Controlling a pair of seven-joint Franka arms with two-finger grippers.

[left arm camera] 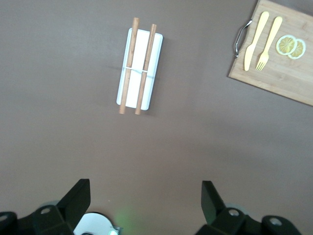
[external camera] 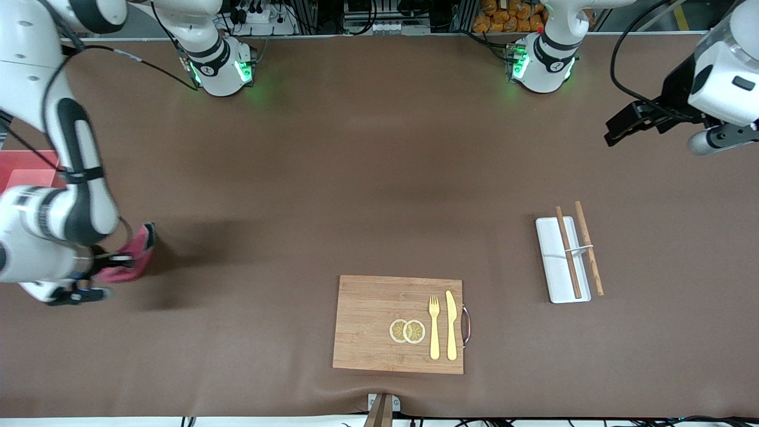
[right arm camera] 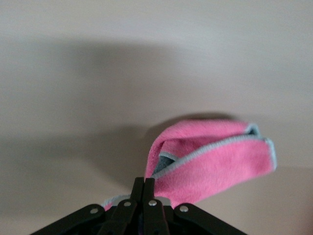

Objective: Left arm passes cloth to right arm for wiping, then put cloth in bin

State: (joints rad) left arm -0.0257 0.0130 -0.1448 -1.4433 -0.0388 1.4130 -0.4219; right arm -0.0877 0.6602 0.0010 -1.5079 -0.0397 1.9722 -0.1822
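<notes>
My right gripper is shut on the cloth, a pink rag with a grey edge and a grey inner face. It holds the cloth low over the brown table at the right arm's end. In the right wrist view the shut fingertips pinch one end of the folded cloth, which casts a shadow on the table; I cannot tell whether it touches. The pink bin shows partly at the table's edge, mostly hidden by the right arm. My left gripper is open and empty, raised over the left arm's end; it also shows in the left wrist view.
A wooden cutting board with a yellow fork, a yellow knife and two lemon slices lies near the front edge. A white tray with two wooden sticks lies toward the left arm's end.
</notes>
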